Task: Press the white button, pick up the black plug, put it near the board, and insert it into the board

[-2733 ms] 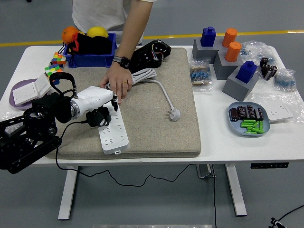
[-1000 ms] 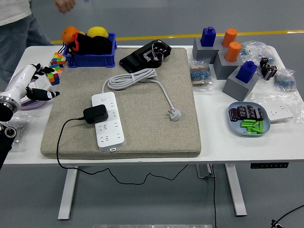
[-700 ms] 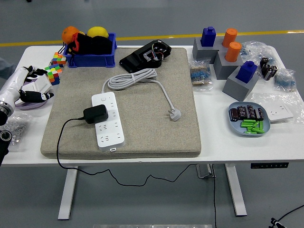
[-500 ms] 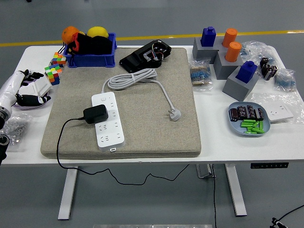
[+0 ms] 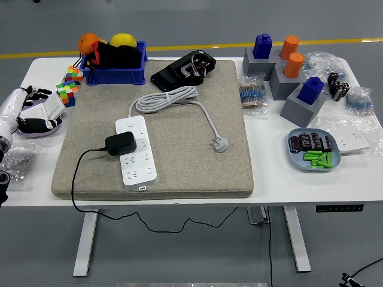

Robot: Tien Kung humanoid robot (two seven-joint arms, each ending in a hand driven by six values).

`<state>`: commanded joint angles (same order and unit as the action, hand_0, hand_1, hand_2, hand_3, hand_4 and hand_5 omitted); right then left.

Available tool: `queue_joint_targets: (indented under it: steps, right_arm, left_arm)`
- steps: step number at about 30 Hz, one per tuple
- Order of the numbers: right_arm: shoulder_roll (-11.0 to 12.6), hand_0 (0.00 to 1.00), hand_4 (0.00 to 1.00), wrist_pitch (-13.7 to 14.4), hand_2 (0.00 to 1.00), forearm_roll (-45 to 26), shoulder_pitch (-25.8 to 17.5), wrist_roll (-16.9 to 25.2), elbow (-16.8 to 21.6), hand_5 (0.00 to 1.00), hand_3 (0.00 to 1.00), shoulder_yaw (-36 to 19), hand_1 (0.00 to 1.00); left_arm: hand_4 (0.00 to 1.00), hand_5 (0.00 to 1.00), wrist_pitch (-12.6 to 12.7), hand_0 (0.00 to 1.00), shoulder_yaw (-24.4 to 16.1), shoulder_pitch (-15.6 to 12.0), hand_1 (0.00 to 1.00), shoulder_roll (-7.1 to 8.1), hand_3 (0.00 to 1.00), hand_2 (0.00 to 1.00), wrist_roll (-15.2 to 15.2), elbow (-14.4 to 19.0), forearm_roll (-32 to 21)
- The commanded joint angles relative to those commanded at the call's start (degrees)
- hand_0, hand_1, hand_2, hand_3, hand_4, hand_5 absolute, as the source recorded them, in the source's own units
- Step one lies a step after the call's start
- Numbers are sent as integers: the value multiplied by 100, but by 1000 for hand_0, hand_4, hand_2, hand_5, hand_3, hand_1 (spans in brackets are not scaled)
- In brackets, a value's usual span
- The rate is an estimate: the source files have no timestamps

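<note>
Standing at the side, I see the left robot hand (image 5: 21, 110) at the far left edge of the counter (image 5: 299, 179), above a pale purple plate (image 5: 27, 130). Its black fingers are loosely spread and they hold nothing. The right robot hand is not in view at all.

Just beside this hand, toward the middle, are colourful puzzle cubes (image 5: 69, 86), and behind them a blue bin (image 5: 116, 69) with an orange and a yellow fruit. Further in, a grey felt mat (image 5: 197, 167) covers the middle of the counter. On the mat lies the white power strip (image 5: 136, 149), which is the board of the task. The black plug (image 5: 120, 143) sits on top of the strip, on one of its sockets, and its thin black cable (image 5: 81, 179) runs off the near edge of the mat and hangs below the counter. From this height I cannot tell if the plug is pushed in fully. The strip's own white cord (image 5: 173, 98) is coiled behind it and ends in a loose white plug (image 5: 220, 143).

My judgement is that the insertion is done and the hand is well apart from the strip, so the task looks finished or nearly so. If the plug is only resting there, the next move would call for a return over the mat and a straight push down on the plug body, without dragging its cable.
</note>
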<state>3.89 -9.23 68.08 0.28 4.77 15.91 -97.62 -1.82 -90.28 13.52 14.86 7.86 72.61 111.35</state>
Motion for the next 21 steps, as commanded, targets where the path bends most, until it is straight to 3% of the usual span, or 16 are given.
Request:
queue_joint_targets:
  steps: [21]
  right_arm:
    - [17,718,716,-4,676,-14,-2,-1,9,410,605,19,693]
  left_arm:
    - [881,2,15,728,46,-32,800,-51,714,710,-12,65,-23]
